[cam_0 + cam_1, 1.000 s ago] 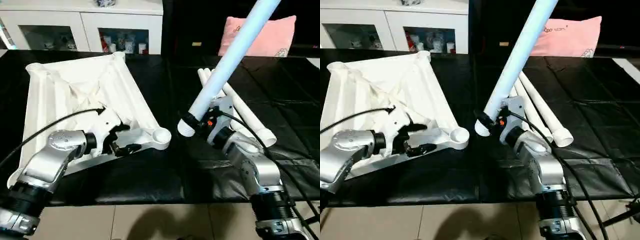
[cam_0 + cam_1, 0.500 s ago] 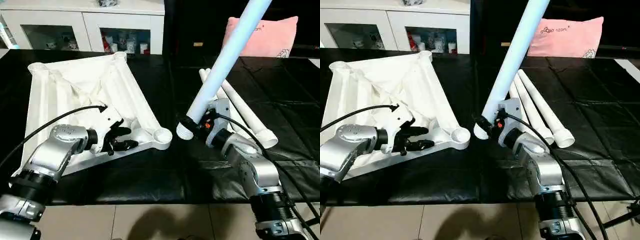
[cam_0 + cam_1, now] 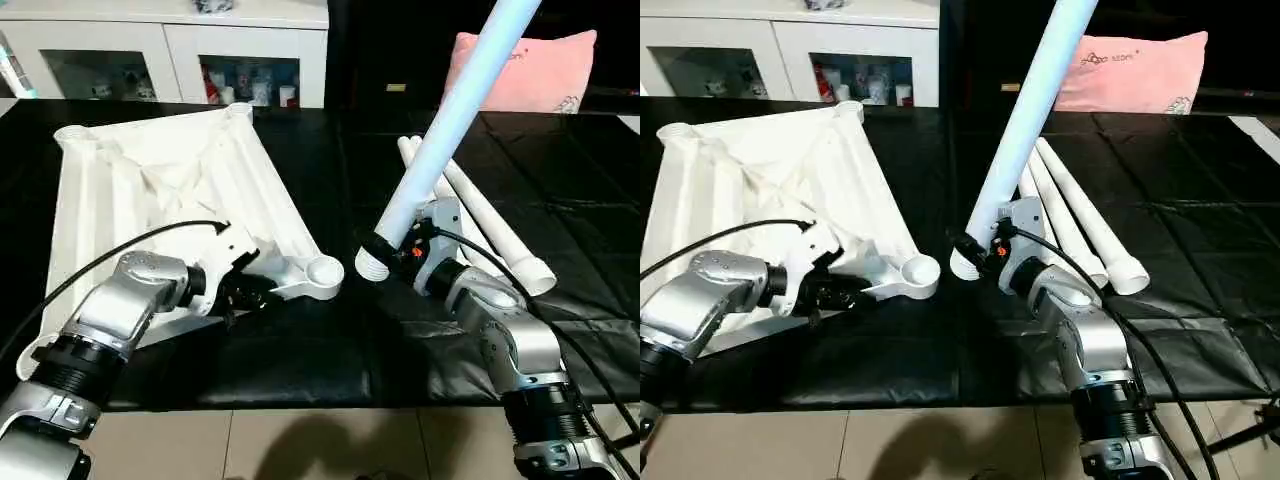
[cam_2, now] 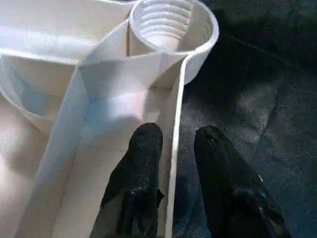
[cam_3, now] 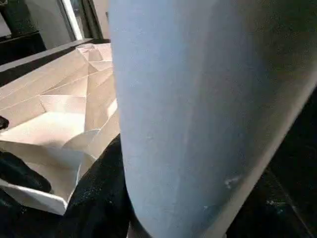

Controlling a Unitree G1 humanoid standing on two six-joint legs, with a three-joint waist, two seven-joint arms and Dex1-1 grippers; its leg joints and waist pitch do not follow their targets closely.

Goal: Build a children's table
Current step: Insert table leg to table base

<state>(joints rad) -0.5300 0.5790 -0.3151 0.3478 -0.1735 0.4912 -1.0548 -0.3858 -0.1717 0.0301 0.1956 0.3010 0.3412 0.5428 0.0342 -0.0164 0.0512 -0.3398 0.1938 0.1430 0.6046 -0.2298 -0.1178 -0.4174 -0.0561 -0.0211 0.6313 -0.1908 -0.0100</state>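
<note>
The white table top (image 3: 160,190) lies upside down on the left, ribs up, with a round corner socket (image 3: 325,270) at its near right corner. My left gripper (image 3: 250,292) is at the near rim beside that socket. In the left wrist view its fingers (image 4: 143,148) stand astride the thin rim wall (image 4: 174,148), still a little apart from it. My right gripper (image 3: 405,245) is shut on a white tube leg (image 3: 450,110) that tilts up and away. The leg's ribbed lower end (image 3: 372,262) hangs just right of the socket. Three more legs (image 3: 490,220) lie behind the right arm.
A black cover (image 3: 300,350) spreads over the work surface; its front edge meets a tiled floor (image 3: 300,445). A pink pillow (image 3: 540,70) lies at the back right. A white cabinet with glass doors (image 3: 160,45) stands at the back left.
My left gripper's fingers have drawn much closer together and come down over the top's near rim. The right gripper and its leg have hardly moved.
</note>
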